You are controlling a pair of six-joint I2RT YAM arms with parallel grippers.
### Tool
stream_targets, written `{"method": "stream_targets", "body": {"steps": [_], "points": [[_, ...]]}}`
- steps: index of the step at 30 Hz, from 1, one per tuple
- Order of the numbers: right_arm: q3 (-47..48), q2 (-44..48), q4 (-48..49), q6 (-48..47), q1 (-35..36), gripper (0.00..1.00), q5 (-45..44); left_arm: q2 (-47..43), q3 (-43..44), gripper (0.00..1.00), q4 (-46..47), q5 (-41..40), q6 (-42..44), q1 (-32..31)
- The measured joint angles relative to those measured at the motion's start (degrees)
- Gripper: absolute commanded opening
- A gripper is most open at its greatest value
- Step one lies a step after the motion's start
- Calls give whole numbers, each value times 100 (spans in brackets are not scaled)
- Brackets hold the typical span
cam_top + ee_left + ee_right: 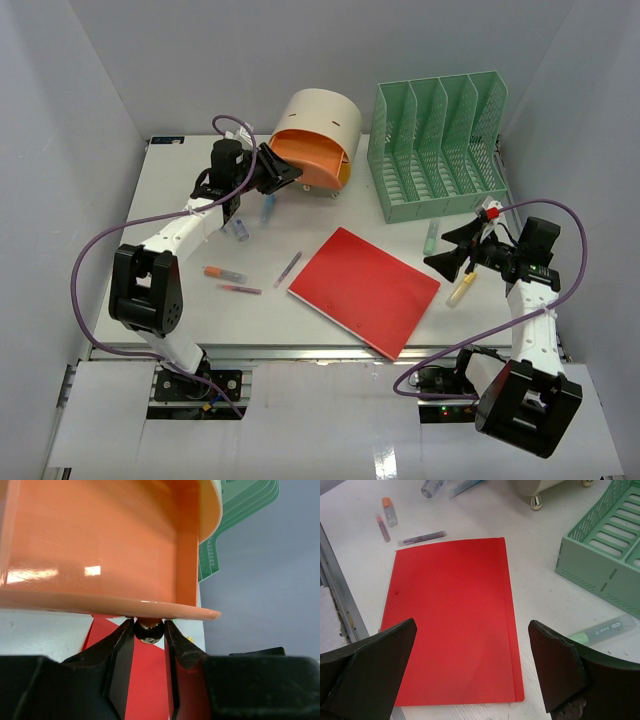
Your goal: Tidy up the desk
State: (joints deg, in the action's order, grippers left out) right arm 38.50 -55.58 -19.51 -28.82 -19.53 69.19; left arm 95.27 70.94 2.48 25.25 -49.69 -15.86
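We see the white worktop [250,320] spread out just beyond the two arm bases, with grey walls on its left, far and right sides. At its far middle stands a cream round-topped box [325,115] with an orange drawer [310,160]. The left jaws are at the front of that drawer, clenched on a small dark knob [149,630] under the drawer's front lip. Both fingers [122,650] look to be touching it (the wrist view shows this best).

The right jaws hang released and spread wide above the right part of the worktop, with nothing between them. They are right of the red folder [455,615] and nearer than the green file rack [440,150] in the far right corner.

The folder lies flat near the middle, turned at an angle. Left of it lie a purple pen [288,268], a thin red pen [240,289] and an orange-capped marker [225,272], all apart from one another. A green highlighter [600,630] lies just beside the rack's near edge. A yellow one [460,290] lies nearer, below the right jaws.
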Motion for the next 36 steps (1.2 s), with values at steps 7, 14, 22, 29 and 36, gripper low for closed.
{"method": "stream_targets", "body": {"steps": [7,14,22,29,36], "points": [[-4,-10,2,0,-30,100,-5,8,4,91,45,111,30,-2],[-4,-41,2,0,-32,100,-45,-10,-23,98,57,165,187,-2],[-7,-157,167,336,-24,91,-613,-1107,-710,98,-271,-8,897,-2],[82,-670,336,1027,995,93,-3269,-3248,-1619,98,-823,-804,1860,2],[593,-1610,426,2160,2143,91,-5932,-4932,-2361,98,-1304,-1472,2473,31]]}}
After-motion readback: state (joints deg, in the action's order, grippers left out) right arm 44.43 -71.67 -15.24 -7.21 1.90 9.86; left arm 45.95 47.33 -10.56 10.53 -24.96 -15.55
